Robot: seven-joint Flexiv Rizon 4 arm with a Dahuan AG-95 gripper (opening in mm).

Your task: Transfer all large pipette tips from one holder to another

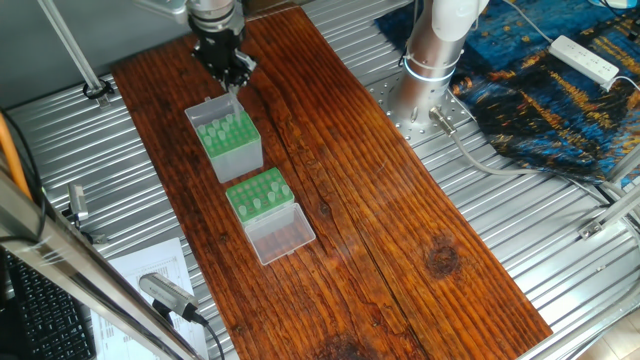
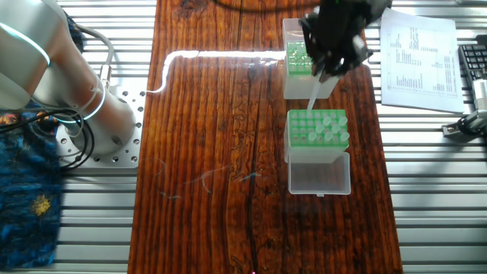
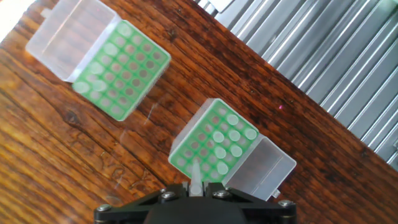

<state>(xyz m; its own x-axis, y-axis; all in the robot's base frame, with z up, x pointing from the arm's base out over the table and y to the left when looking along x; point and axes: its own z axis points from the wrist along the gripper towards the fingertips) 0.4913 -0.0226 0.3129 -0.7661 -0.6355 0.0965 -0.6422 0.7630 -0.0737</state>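
While clamped, claw [image 2: 323, 67] around tip [image 2: 313, 90].

Counter [image 1: 400, 200]: dark wood plank, glossy, grain visible. Surround [image 1: 560, 220]: ribbed bare metal. Both racks [image 1: 262, 196]: green plastic tops, translucent plastic sides. Cloth [image 1: 560, 90]: patterned blue.

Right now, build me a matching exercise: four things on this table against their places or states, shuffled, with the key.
1. thin pale translucent plastic pipette tip
2. tall grey-sided box with green top
3. low green plastic rack
4. clear plastic hinged lid

A. between box and lid
B. lying open on the wood
C. held in the black end effector
D. nearest the end effector

Pairs: 1-C, 2-D, 3-A, 4-B
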